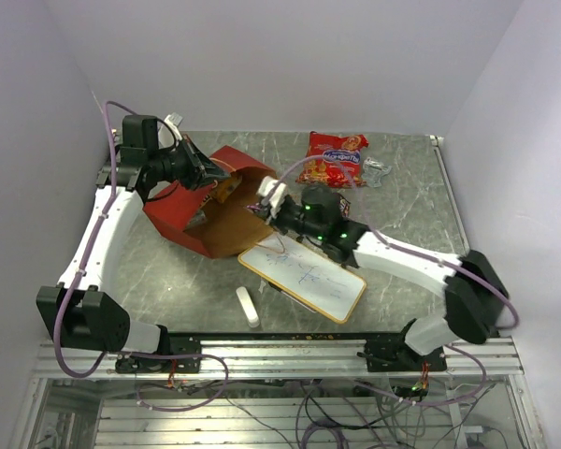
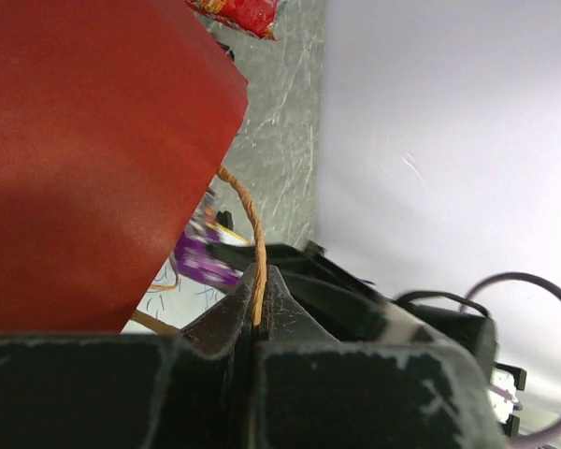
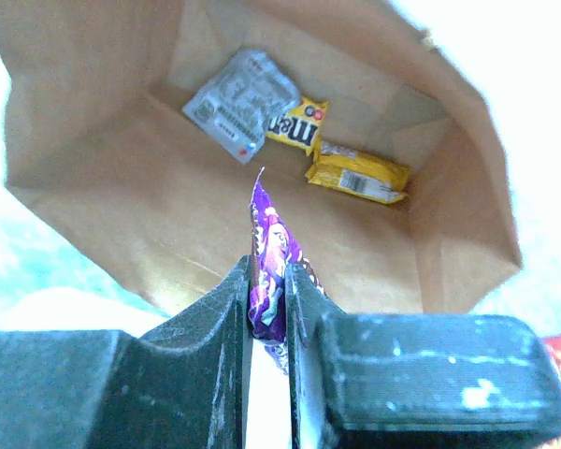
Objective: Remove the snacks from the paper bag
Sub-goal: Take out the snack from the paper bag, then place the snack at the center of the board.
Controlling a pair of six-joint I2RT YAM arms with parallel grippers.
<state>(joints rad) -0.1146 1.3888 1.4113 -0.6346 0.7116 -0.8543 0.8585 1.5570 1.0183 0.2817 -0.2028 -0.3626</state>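
Right end effector [image 3: 268, 281] pinches a purple candy pack [image 3: 266, 243] between its two dark fingers, the pack's pointed upper end standing up in front of the open mouth of the paper bag [image 3: 103, 206]. Deeper inside, against the brown kraft lining, lie a silvery wrapper [image 3: 238, 103] and, just beside it, two yellow candy packs [image 3: 294, 126], one touching the wrapper's edge and the other [image 3: 360, 173] a little to its right.

From the overhead camera, the paper bag [image 1: 182, 210] lies tipped on its side on the grey marbled bench [image 1: 168, 281], red outside, its mouth turned toward the right end effector [image 1: 269, 195]. The left end effector [image 1: 208, 173] sits at the bag's upper rim; its wrist view shows the fingers pressed together on a thin twine handle [image 2: 252, 224], which loops up from the left end effector [image 2: 259, 281] to the red wall of the bag [image 2: 84, 159].

Well apart, at the far side of the bench, a red-orange snack bag [image 1: 335, 157] with blue lettering lies flat, with a small wrapper [image 1: 376, 171] just to its right. A white whiteboard [image 1: 304, 276] lies under the right arm, near the bag's mouth, and a white eraser stick [image 1: 248, 307] lies at the near edge.
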